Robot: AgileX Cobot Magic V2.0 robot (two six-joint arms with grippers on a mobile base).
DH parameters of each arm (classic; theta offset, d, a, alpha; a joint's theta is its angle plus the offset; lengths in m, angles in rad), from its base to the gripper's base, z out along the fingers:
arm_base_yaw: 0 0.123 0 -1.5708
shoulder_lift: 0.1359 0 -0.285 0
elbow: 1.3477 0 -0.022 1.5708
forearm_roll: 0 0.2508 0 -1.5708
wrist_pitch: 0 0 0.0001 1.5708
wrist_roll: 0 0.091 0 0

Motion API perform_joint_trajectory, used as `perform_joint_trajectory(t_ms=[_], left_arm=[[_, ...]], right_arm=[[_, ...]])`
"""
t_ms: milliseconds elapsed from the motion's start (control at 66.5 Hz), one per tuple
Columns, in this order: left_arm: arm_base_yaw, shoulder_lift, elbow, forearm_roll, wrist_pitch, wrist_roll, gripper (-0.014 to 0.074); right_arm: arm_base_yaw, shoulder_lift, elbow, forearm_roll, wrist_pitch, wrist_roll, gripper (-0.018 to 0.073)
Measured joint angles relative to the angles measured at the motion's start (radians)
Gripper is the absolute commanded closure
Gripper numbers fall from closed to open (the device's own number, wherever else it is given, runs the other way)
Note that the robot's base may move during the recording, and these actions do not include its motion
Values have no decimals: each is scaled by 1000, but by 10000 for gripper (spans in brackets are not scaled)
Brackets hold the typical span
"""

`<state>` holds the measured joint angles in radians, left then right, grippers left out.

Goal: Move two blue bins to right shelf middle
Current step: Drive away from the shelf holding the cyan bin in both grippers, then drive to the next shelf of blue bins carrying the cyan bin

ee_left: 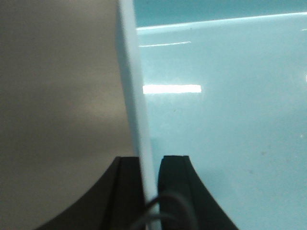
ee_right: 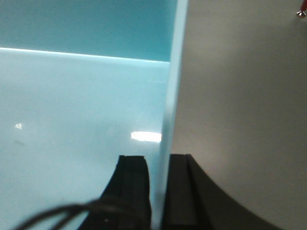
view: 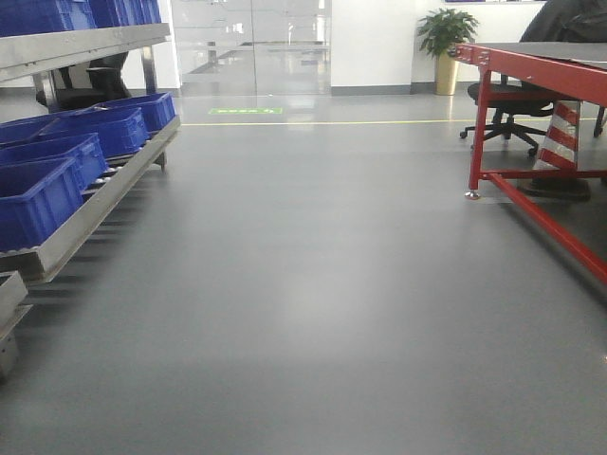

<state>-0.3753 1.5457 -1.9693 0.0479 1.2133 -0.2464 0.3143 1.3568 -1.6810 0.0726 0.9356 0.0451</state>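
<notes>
Two-arm hold, jaws clamped.
You've got left gripper point(ee_left: 148, 163) and right gripper point(ee_right: 160, 163) each pinching a blue bin point(ee_left: 216, 124) wall.

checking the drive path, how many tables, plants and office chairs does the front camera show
red table: 1
potted plant: 1
office chair: 2
total: 4
</notes>
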Motion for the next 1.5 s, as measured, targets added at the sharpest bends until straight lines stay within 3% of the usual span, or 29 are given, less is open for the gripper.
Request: perform_joint_trajectory(t_ms=[1503], left_arm=[[0, 0, 0, 0, 0, 0, 708]], right_arm=[[0, 0, 0, 0, 0, 0, 712]])
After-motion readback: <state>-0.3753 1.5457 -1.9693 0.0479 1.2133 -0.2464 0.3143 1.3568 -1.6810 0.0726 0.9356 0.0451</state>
